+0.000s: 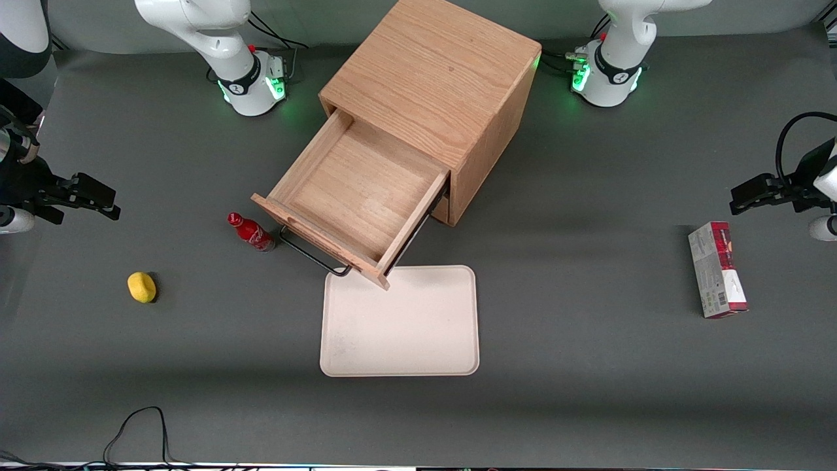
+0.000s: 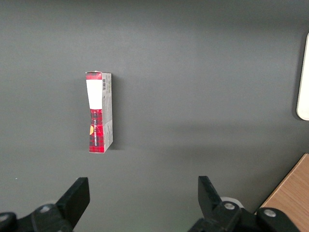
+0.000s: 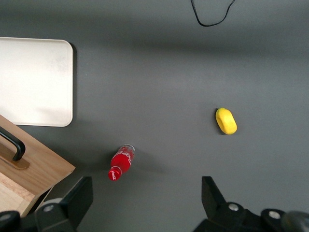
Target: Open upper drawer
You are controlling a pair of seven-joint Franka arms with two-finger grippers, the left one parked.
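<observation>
The upper drawer stands pulled far out of the light-oak cabinet, its inside bare. Its black bar handle faces the front camera and overhangs the tray's edge. In the right wrist view a corner of the drawer front and the end of the handle show. My gripper hovers well off toward the working arm's end of the table, apart from the drawer. It is open, with only bare mat between its fingers. The lower drawer is hidden under the upper one.
A cream tray lies in front of the drawer, nearer the front camera. A red bottle lies beside the handle's end. A yellow sponge-like lump sits nearer the gripper. A red carton lies toward the parked arm's end. A black cable loops at the front edge.
</observation>
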